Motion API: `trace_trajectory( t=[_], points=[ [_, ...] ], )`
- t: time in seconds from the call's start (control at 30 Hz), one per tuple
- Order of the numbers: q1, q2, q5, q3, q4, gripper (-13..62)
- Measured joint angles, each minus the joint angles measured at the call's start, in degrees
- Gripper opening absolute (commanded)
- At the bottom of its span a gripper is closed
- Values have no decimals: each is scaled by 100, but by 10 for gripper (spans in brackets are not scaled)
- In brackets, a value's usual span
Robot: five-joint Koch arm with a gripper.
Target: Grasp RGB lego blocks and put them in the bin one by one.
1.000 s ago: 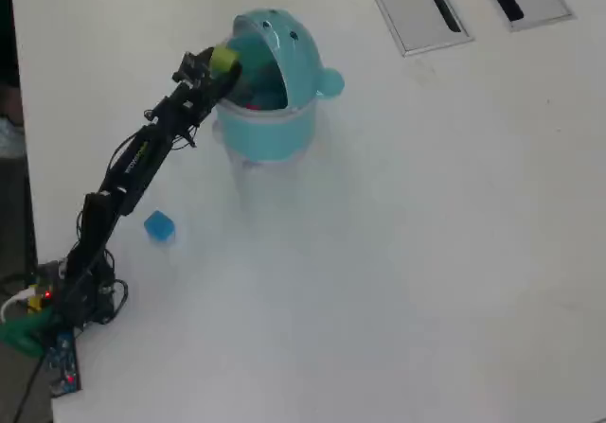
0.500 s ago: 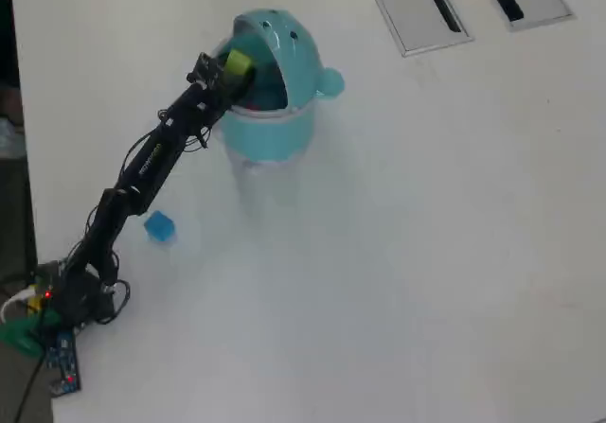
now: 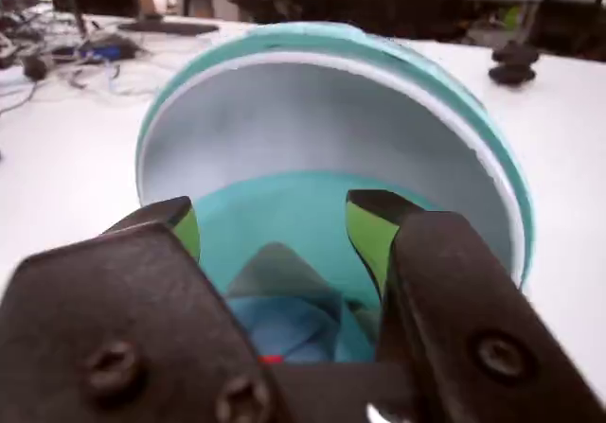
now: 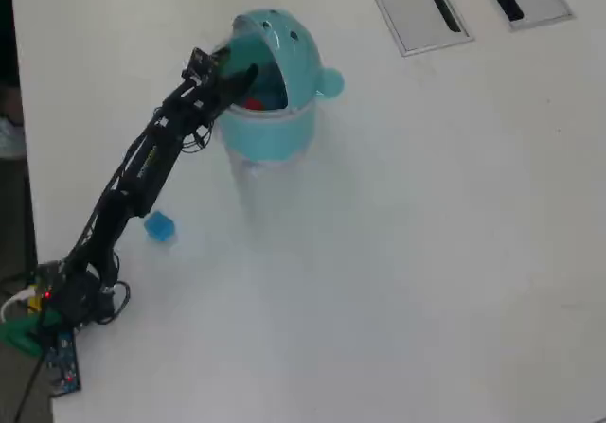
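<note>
— Gone from the jaws is the yellow-green block; half a second ago it sat clamped between them at the bin's (image 4: 270, 125) mouth.

— And the gripper (image 3: 275, 220) now? — Its jaws stand apart and empty, poised over the open bin, with a red block (image 4: 254, 103) showing inside below them.

— The light blue block (image 4: 159, 225)? — It lies on the table (image 4: 407, 253) beside the arm's lower links, well apart from the gripper.

White surface (image 4: 426, 253). Carrying: turquoise bin (image 4: 270, 125), light blue lego block (image 4: 159, 225), arm base (image 4: 71, 300) at lower-left edge, two grey slotted panels (image 4: 417, 7) at top.
</note>
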Motion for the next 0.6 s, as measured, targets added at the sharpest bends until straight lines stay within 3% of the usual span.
trace_trajectory(
  t=[0.3, 0.6],
  points=[
    [105, 0, 0, -1881, 1951, 296],
    [185, 176, -9, -1951, 3243, 302]
  ],
)
